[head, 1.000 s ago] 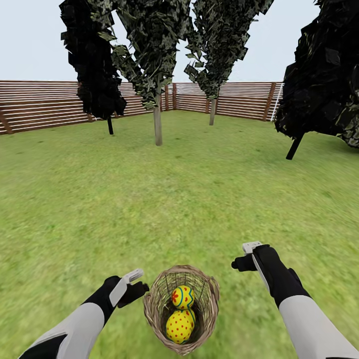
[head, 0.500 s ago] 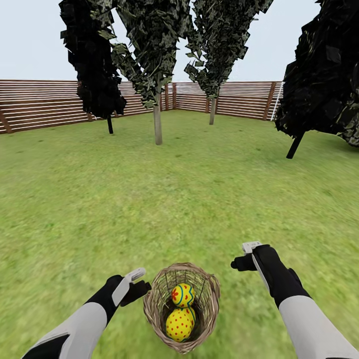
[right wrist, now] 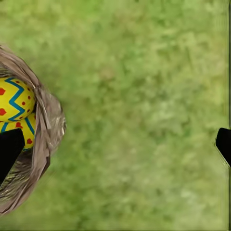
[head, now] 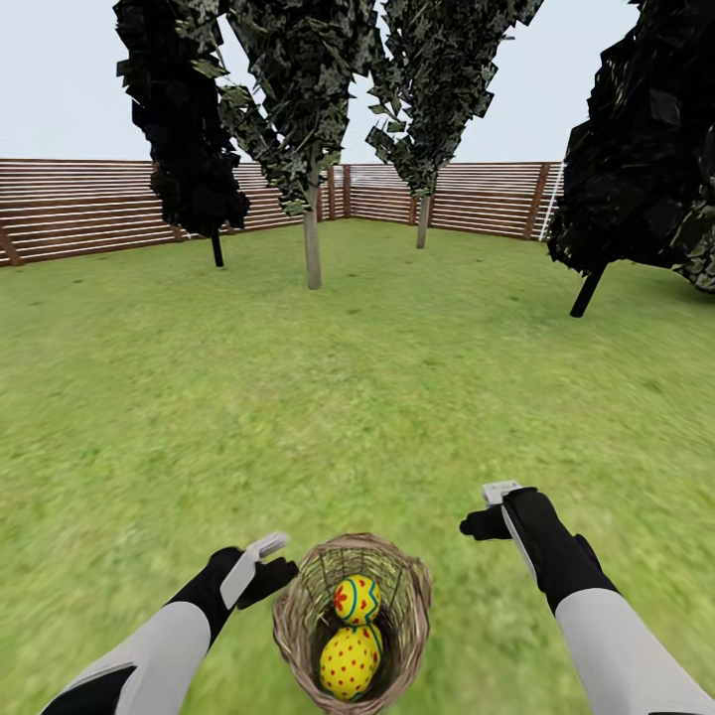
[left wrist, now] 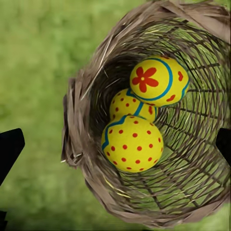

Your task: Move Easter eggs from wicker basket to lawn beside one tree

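Easter eggs inside wicker basket.

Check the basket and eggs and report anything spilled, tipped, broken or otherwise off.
Nothing stands out. The wicker basket sits upright on the lawn, with all three Easter eggs stacked inside it and none on the grass. The left pincer and right pincer flank it, both empty.

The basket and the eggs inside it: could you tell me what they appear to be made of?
The basket looks like woven wicker: thin brown strands in an open weave, with grass showing through its wall, matte and rough, frayed at the rim. The eggs look smooth and hard, perhaps painted plastic or wood; that stays open. They are evenly yellow with crisp blue bands and red dots or a flower, with little shine.
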Motion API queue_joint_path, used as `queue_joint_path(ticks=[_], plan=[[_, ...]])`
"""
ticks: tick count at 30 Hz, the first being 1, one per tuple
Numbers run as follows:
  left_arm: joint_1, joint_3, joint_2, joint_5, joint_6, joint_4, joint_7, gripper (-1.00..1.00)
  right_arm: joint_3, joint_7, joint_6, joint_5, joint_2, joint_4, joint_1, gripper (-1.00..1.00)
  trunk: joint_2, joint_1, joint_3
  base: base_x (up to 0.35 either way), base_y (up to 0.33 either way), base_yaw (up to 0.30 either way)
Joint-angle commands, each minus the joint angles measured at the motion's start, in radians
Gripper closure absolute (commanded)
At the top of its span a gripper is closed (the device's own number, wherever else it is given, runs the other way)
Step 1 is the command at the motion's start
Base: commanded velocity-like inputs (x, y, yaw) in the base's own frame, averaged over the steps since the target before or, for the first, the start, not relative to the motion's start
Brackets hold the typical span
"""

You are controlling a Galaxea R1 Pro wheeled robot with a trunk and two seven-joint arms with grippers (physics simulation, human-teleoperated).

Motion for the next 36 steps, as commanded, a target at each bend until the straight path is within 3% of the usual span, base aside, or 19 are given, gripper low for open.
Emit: queue_joint_path(ticks=[1,11,16,18,20,24,36], plan=[[0.000,0.001,0.000,0.011,0.006,-0.003,0.009,-1.00,-0.002,0.010,0.003,0.011,0.000,-0.001,0.000,-1.00,0.000,0.000,-0.001,0.258,-0.214,0.000],[0.000,0.002,-0.008,0.012,0.007,0.002,0.009,-1.00,-0.002,0.010,0.003,0.011,0.000,-0.001,0.000,-1.00,0.000,0.000,-0.001,0.126,-0.094,0.000],[0.000,-0.001,-0.008,0.008,0.007,0.009,0.035,-1.00,-0.002,0.010,0.003,0.011,0.000,-0.001,0.000,-1.00,-0.035,0.020,-0.017,0.000,0.000,0.000],[0.000,-0.016,-0.009,0.009,0.008,0.008,0.081,-1.00,-0.002,0.010,0.003,0.011,0.000,-0.001,0.000,-1.00,-0.049,0.027,-0.023,0.000,0.000,0.000],[0.000,-0.061,-0.010,0.011,0.008,0.007,0.148,-1.00,-0.002,0.010,0.003,0.011,-0.001,-0.001,0.000,-1.00,-0.063,0.035,-0.029,0.000,0.000,0.000],[0.000,-0.111,-0.021,0.012,0.008,0.006,0.190,-1.00,-0.002,0.010,0.003,0.011,-0.001,-0.001,0.000,-1.00,-0.091,0.050,-0.042,0.000,0.000,0.000],[0.000,-0.124,-0.037,0.014,-0.023,0.010,0.188,-1.00,-0.002,0.010,0.003,0.010,-0.002,-0.002,0.000,-1.00,-0.175,0.096,-0.079,0.000,0.000,0.000]])
